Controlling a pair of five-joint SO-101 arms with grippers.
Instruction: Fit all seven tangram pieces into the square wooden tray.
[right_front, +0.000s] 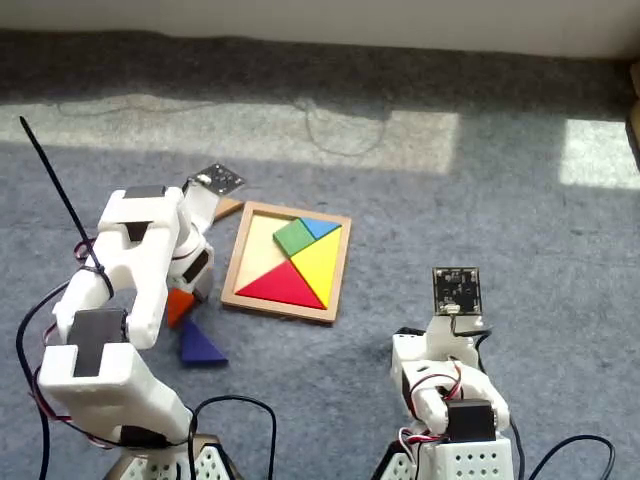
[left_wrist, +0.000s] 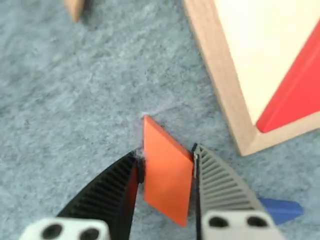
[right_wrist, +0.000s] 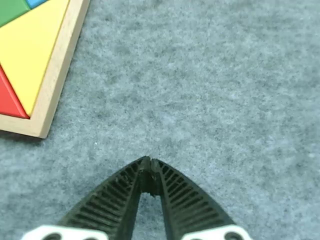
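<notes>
The square wooden tray (right_front: 238, 262) lies on the grey carpet and holds a red triangle (right_front: 277, 285), a yellow triangle (right_front: 316, 265), a green piece (right_front: 293, 237) and a blue piece (right_front: 322, 227); its left part is bare wood. My left gripper (left_wrist: 167, 160) is closing on an orange piece (left_wrist: 167, 172), just left of the tray's near corner (left_wrist: 247, 145). The orange piece (right_front: 178, 305) peeks from under that arm in the high view. A dark blue triangle (right_front: 199, 345) lies on the carpet nearby. My right gripper (right_wrist: 150, 164) is shut with nothing in it, over bare carpet right of the tray (right_wrist: 55, 82).
A plain wooden piece (right_front: 228, 208) lies by the tray's far left corner, its tip (left_wrist: 75, 9) seen from the left wrist. A black cable tie (right_front: 55, 185) sticks up from the left arm. Sunlit patches fall across the carpet behind.
</notes>
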